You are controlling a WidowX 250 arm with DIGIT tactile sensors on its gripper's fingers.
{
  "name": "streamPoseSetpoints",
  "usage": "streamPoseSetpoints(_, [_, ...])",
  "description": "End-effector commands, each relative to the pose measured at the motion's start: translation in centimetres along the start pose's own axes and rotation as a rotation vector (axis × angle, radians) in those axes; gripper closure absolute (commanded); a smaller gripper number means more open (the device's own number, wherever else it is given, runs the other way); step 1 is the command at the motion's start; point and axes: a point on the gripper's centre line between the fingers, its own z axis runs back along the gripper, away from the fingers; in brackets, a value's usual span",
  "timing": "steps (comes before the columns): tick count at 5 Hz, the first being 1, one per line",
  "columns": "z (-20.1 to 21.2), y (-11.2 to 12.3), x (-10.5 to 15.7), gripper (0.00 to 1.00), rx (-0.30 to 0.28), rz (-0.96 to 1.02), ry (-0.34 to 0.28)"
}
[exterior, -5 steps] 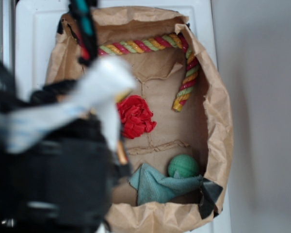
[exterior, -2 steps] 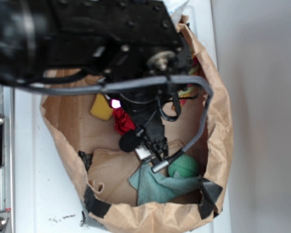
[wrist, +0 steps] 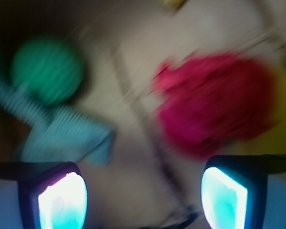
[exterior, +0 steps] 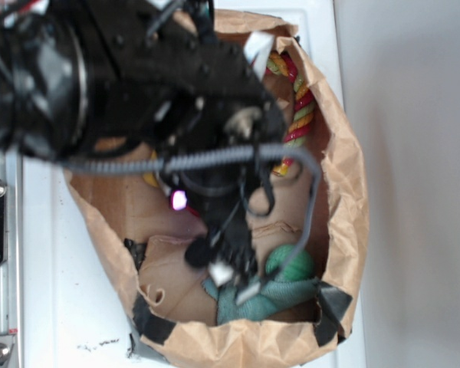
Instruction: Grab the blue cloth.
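The blue cloth (exterior: 264, 300) lies crumpled at the near end of the brown paper bag (exterior: 345, 192), next to a green ball (exterior: 295, 265). In the blurred wrist view the blue cloth (wrist: 62, 136) sits at the left, below the green ball (wrist: 46, 70). My gripper (exterior: 234, 280) hangs over the cloth's left part. It stands open, and between its wide-apart fingers (wrist: 62, 202) shows only bare bag floor. The gripper (wrist: 143, 198) holds nothing.
A red ruffled ball (wrist: 214, 102) lies right of the cloth in the wrist view; the arm hides it in the exterior view. A striped rope toy (exterior: 299, 107) curves along the bag's far right wall. The bag's crumpled walls surround everything.
The arm has swung in over the bag and moved down toward its near end. It now covers the red ball and reaches the cloth's edge. The objects have not moved.
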Motion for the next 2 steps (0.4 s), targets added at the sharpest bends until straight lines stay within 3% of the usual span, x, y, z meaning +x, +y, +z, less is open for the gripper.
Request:
streamPoseSetpoints(1, [1.3, -2.7, -2.05, 0.0, -0.033, -0.138, -0.041])
streamPoseSetpoints(2, [1.27, -3.06, -3.01, 0.0, -0.035, -0.162, -0.029])
